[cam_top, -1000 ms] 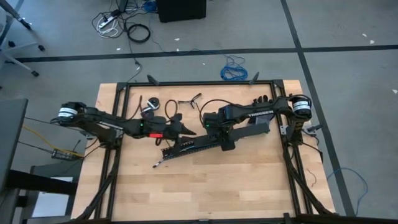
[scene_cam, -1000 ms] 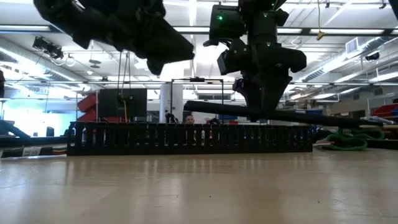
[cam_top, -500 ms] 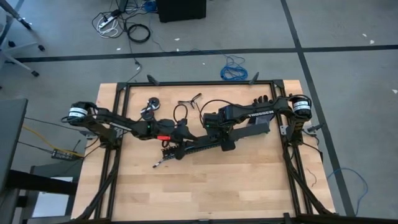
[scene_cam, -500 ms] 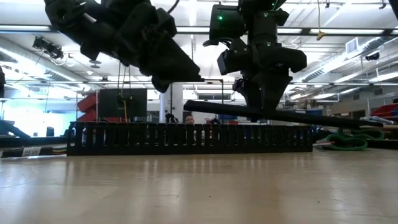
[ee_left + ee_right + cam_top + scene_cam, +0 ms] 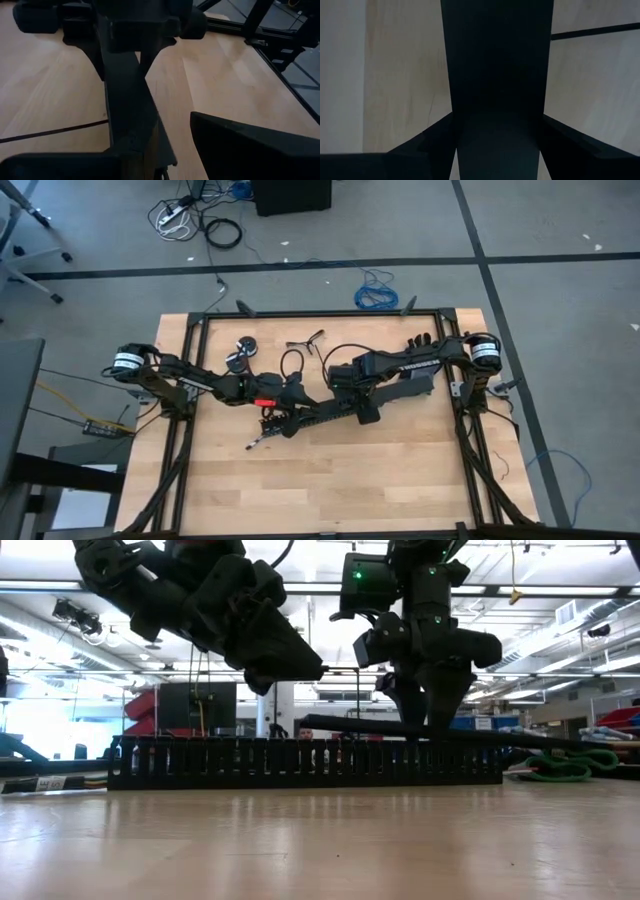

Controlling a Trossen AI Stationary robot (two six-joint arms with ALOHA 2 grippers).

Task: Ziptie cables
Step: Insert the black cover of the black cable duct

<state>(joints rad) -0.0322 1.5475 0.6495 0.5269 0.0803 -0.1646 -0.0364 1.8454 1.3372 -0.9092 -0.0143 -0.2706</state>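
A long black slotted tray (image 5: 300,762) is straddled by the right gripper (image 5: 366,412), gripping its flat lid (image 5: 440,730), while at nine o'clock the left gripper (image 5: 290,420) is poised above it, finger state unclear, contents hidden.

My pale wooden table (image 5: 330,480), framed by black rails, carries a long black perforated strip (image 5: 300,762) lying at its middle, near side bare

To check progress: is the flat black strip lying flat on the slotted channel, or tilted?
Tilted: the low view shows one end of the strip raised above the channel.
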